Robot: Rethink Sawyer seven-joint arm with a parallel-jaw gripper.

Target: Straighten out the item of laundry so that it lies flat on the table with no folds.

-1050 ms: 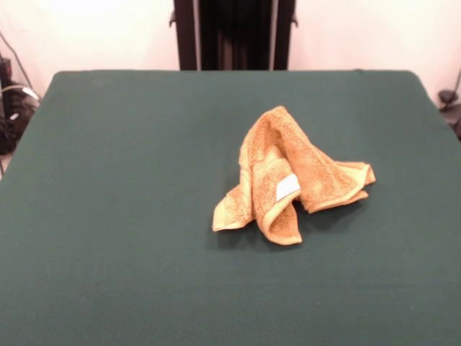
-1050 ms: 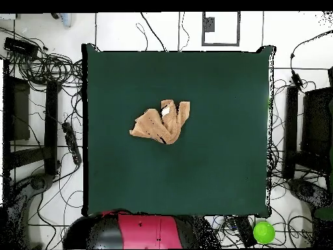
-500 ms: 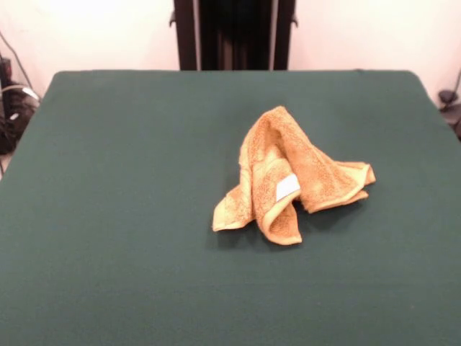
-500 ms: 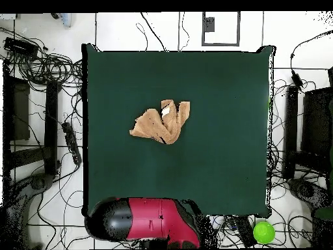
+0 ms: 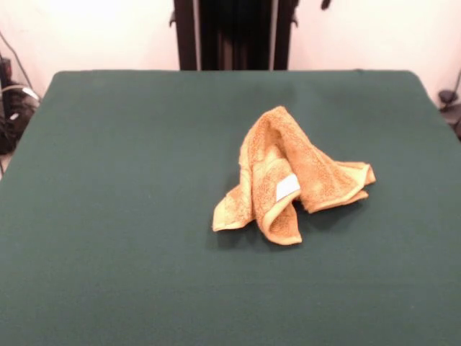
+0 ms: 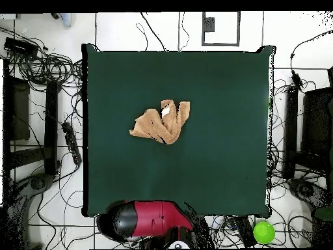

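Overhead view showed only the red and black arm (image 6: 153, 221) at the table's edge beside the base; the gripper itself was not seen in either view, so its state could not be told. One orange-tan terry towel (image 5: 288, 176) lay bunched near the middle of the green table (image 5: 108, 180), peaked, with folds draped over one another. It was judged soft, light and limp. A hemmed corner (image 5: 364, 174) lying free on the felt was judged the best hold. One white tag (image 5: 287, 187) was counted.
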